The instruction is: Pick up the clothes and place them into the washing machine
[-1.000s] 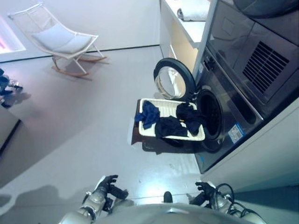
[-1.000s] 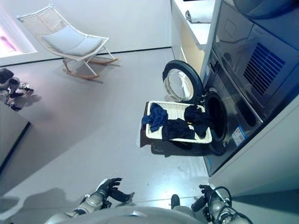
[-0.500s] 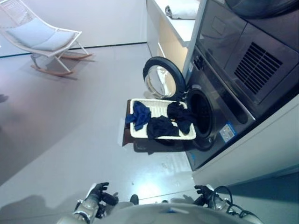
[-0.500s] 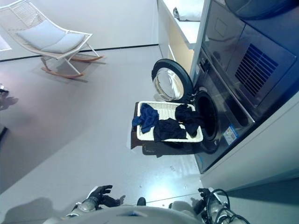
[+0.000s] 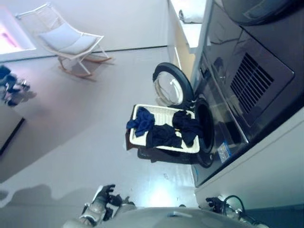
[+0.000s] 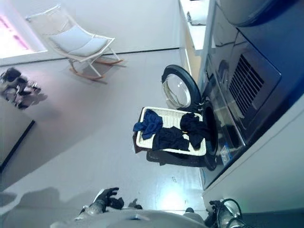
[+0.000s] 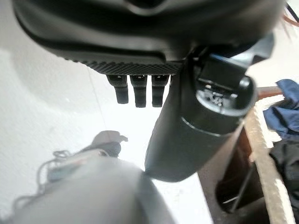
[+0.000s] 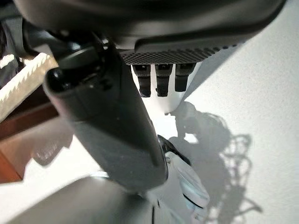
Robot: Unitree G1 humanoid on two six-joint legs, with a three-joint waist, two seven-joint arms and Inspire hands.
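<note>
The washer (image 5: 223,118) fills the right of the frame, its round door (image 5: 172,89) swung open toward the centre. Just before its drum, at centre, a white basket (image 5: 164,145) holds the dark clothes (image 5: 162,135). A rocking chair (image 5: 71,45) stands upper left. Both hands hang at the bottom edge, holding nothing: left hand (image 5: 107,199) with fingers relaxed and apart, right hand (image 8: 117,121) likewise.

You face pale glossy floor (image 5: 85,128), light glare near you. White rocking lounge chair (image 5: 71,42) by plain white wall (image 5: 118,19). Cream shelf unit (image 5: 187,33) beyond.
</note>
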